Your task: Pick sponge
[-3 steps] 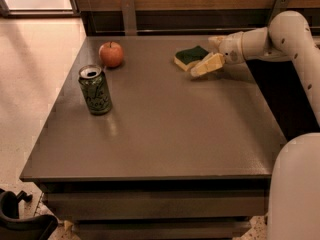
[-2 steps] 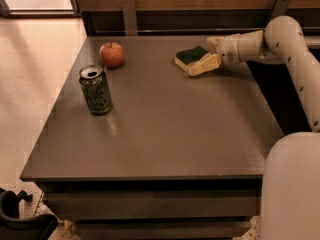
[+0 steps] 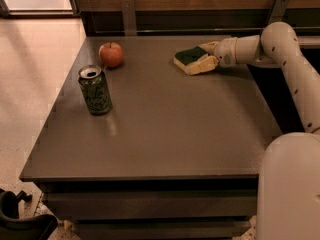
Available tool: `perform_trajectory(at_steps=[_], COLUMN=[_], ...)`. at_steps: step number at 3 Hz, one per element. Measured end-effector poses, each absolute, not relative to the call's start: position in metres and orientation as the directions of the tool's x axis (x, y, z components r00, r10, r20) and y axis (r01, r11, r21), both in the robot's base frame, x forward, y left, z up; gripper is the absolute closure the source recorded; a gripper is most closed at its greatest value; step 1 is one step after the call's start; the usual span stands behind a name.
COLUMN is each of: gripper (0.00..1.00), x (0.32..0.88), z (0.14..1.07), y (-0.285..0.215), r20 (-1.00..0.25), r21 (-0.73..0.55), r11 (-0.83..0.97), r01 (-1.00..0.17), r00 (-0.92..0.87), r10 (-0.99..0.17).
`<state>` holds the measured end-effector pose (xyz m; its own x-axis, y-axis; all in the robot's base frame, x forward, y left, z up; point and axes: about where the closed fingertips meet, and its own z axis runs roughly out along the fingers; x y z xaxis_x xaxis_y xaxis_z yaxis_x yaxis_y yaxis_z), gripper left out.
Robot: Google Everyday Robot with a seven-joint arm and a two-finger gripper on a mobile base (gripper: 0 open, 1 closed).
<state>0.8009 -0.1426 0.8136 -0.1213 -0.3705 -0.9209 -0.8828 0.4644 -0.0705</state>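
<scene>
Sponge (image 3: 187,55) by far-right edge of table (image 3: 150,134): judged light, soft; to be pinched across its sides. Tool (image 3: 201,59) positioned at it; it is not yet closed.

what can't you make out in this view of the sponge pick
- Sponge: right side hidden by the gripper at the table's far right, camera view.
- Green soda can: label too small to read.
- Robot arm: cut off by the right edge.
- Dark object, bottom left: cut off by the corner, unidentifiable.
</scene>
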Motion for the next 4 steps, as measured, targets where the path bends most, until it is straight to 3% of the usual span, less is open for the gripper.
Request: perform_trajectory(at_steps=[2,3,4], gripper=[0.86,1.00,1.00], x=[0.8008,0.8008,0.8008], z=[0.8135,0.8137,0.8142], y=[-0.1415,-0.1414,-0.1413], r20=[-0.921,-0.921,-0.921], r21=[-0.070,-0.070,-0.070], r11=[0.463,0.463,0.462], r01=[-0.884,-0.884,-0.884], r00=[-0.121,-0.121,-0.121], r10=[-0.371,-0.371,-0.371])
